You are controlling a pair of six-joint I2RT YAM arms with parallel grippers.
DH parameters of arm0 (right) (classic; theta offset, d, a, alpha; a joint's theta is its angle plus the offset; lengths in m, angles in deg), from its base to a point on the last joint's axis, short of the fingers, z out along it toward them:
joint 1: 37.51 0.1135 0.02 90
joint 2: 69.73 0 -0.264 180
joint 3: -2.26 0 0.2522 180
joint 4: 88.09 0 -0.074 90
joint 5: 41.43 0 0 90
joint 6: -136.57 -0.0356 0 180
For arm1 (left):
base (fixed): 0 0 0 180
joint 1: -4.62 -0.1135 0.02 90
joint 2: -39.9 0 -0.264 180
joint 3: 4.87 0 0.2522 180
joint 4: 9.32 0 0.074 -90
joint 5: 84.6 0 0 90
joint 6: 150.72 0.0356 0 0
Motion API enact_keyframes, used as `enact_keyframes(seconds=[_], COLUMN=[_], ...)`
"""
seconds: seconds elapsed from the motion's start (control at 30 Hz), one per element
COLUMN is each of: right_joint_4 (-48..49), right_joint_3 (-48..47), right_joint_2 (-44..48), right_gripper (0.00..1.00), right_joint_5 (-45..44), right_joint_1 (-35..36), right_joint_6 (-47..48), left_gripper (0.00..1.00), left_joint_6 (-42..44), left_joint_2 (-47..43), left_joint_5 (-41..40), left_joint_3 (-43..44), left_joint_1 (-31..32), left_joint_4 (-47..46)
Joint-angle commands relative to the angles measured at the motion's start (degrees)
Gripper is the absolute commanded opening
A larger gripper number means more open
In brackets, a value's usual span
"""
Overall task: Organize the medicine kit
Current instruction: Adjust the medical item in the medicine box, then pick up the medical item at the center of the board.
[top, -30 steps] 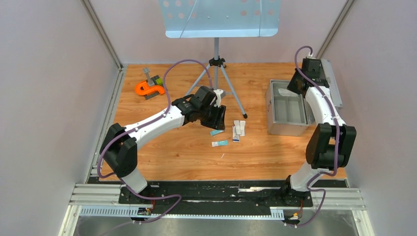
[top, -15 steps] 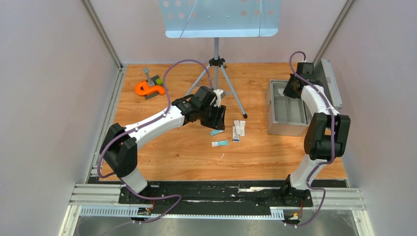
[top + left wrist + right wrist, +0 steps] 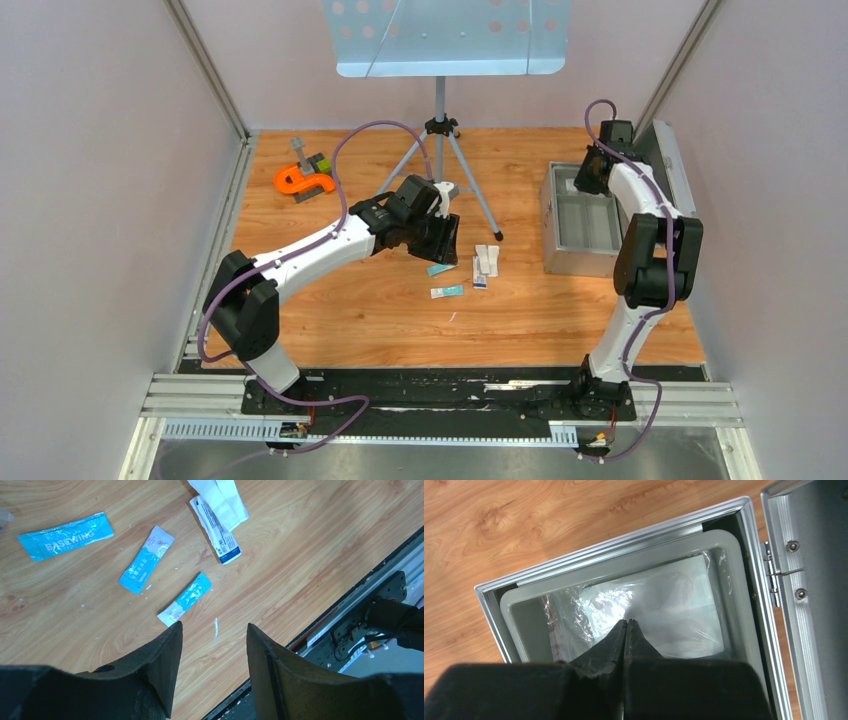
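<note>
Snagging threatens: right gripper point(image 3: 626, 622), fingers pressed together, may drag the clear plastic bag point(image 3: 669, 602) from the silver aluminium medicine kit point(image 3: 614, 544); left gripper point(image 3: 214, 626) hangs spread above blue foil sachets point(image 3: 146, 559).

left gripper point(image 3: 214, 627): black fingers point(image 3: 160, 655) apart, over the wooden table point(image 3: 310, 555); big blue packet point(image 3: 65, 536): flat at the top left; small blue packet point(image 3: 146, 559): near it, tilted; blue and white packet point(image 3: 185, 598): just past one fingertip; white packets point(image 3: 220, 495): piled at the top, touching; black rail point(image 3: 360, 615): at the table's edge, bottom right
</note>
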Motion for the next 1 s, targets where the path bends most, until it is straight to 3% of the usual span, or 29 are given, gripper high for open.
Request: enact_keyframes(seconds=[0.0,0.07,0.17,0.3,0.57,0.7,0.83,0.97], right_joint_4=[-1.74,-1.88,-1.82,-1.82,-0.99,-0.59,-0.3,4.2], right_joint_3=[-4.27,-4.82,-5.17,-3.78,14.11,24.15,31.24,35.42], right_joint_2=[1.36,3.46,7.41,13.83,32.92,40.31,42.31,37.37], right_gripper=[0.02,0.08,0.28,0.41,0.45,0.48,0.52,0.51], right_joint_5=[-0.93,-0.16,0.9,3.04,4.78,2.13,-1.27,0.19], right_joint_1=[-0.31,-0.31,-0.22,0.07,5.79,16.49,26.16,32.39], right_joint_6=[1.5,1.32,0.8,0.06,-3.52,-5.9,-11.71,-16.21], left_gripper=[0.58,0.58,0.58,0.58,0.58,0.59,0.59,0.59], left_joint_6=[0.62,0.55,0.44,0.43,0.51,-0.46,-2.26,-3.51], left_joint_2=[-0.67,-0.59,-0.58,-0.99,-5.22,-8.77,-12.95,-16.55], left_joint_5=[-0.75,-0.69,-0.54,-0.84,-3.38,-4.89,-7.21,-9.02], left_joint_3=[1.3,1.35,1.36,1.47,-1.41,-4.99,-8.68,-11.53], left_joint_1=[-0.3,-0.25,-0.25,-0.2,-0.28,-0.39,-1.29,-2.77], left_joint_4=[-0.61,-0.7,-0.89,-0.69,0.28,1.04,2.19,2.87])
